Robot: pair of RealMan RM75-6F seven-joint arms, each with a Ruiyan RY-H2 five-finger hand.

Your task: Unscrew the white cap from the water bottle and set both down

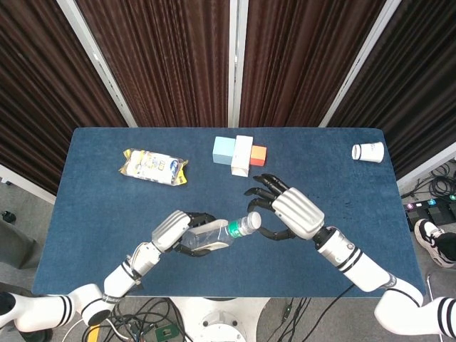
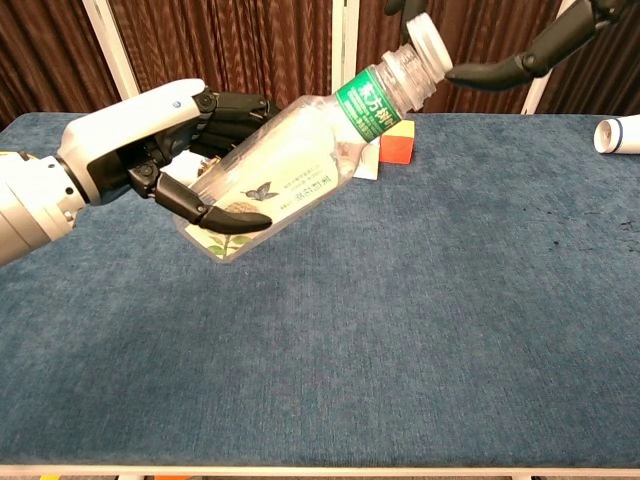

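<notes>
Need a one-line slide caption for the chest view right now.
Left hand holds the tilted water bottle above the table while right-hand fingers flank its white cap.

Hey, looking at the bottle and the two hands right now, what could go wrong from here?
The left hand holds the water bottle tilted in the air, so it might slip or twist once turning force comes on. The right hand has its fingers spread around the white cap without clearly gripping it, so they may slide off. A loosened cap could drop onto the table.
</notes>
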